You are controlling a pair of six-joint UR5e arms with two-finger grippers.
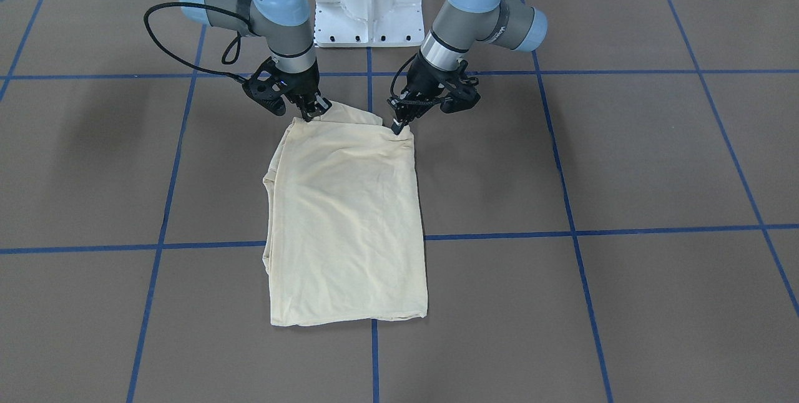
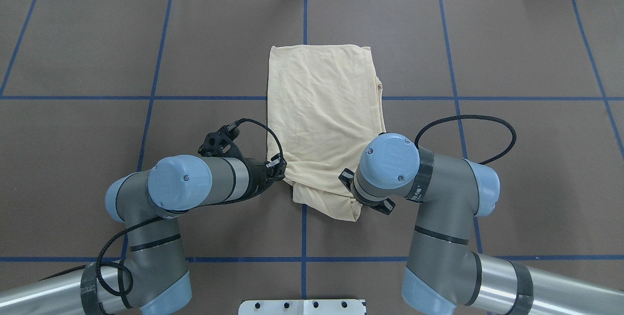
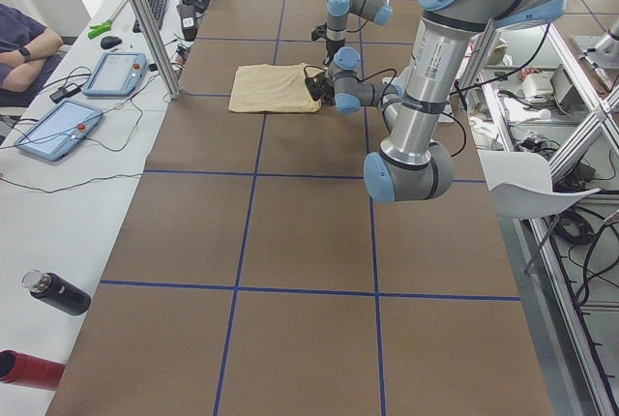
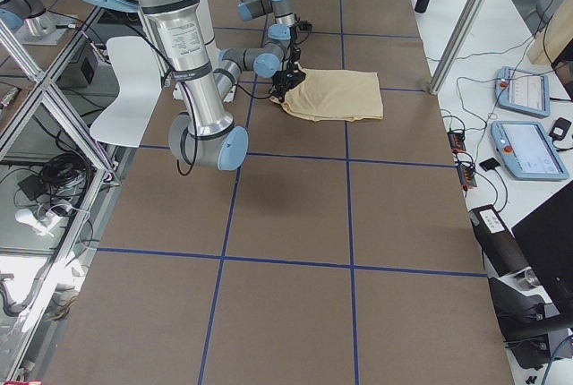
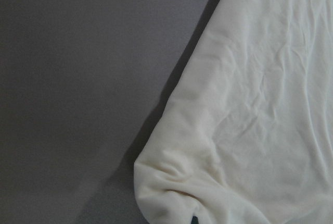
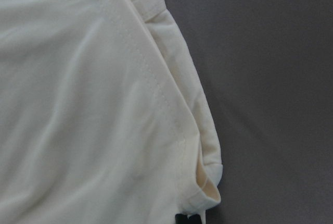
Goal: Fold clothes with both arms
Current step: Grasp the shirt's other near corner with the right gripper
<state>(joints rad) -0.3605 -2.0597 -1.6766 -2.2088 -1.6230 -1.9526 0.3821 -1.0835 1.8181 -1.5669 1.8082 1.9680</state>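
The clothes are one pale cream-yellow shirt (image 1: 349,216), folded into a long rectangle that lies flat on the brown table (image 2: 97,51). No print shows. My left gripper (image 1: 397,127) is shut on the shirt's corner nearest the robot, at the view's right. My right gripper (image 1: 312,113) is shut on the other robot-side corner, where the cloth bunches up. From overhead, the left gripper (image 2: 279,168) touches the shirt (image 2: 321,110) at its edge, and the right wrist hides its own fingers. Both wrist views are filled with cloth (image 5: 250,104) (image 6: 78,104) over bare table.
The white pedestal base (image 1: 368,4) stands just behind the grippers. Blue tape lines (image 1: 162,245) cross the table in a grid. Along the far side are tablets (image 3: 116,73), a metal post (image 3: 145,24) and a seated person (image 3: 24,44).
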